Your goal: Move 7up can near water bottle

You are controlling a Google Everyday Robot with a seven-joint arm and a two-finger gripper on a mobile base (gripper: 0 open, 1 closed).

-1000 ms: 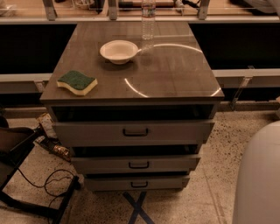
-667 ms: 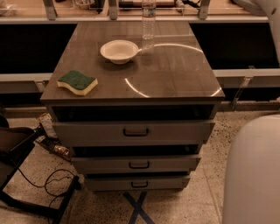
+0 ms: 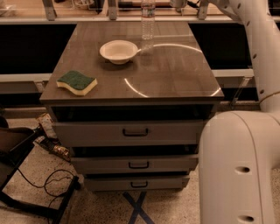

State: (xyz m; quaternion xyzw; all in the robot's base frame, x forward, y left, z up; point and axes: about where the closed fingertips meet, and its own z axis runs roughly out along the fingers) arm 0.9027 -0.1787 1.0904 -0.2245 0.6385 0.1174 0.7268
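Claw hangs at far edge of desk, close by water bottle

Seen from the front of the room, the robot's white arm climbs the right side and bends left along the top, ending in the claw, which sits at the very upper edge of the camera view, just right of the water bottle. Most of the claw is cut off there; it is closed, but I cannot tell whether it is gripping anything. The clear, ribbed bottle stands upright at the back of the grey desk, near the middle of its far edge. A cream bowl rests just in front of the bottle and a little to its left, apart from it. A green-topped yellow sponge lies well apart from both, near the desk's front left corner. Where the 7up can is, I cannot tell. Two bright arcs of light curve across the glossy top. Below it are three drawers, each with a dark handle, the top drawer the widest. The robot's rounded white body fills the lower right, next to the drawers. A black cable loops on the speckled floor at the left, and a blue tape cross marks the floor under the lowest drawer.
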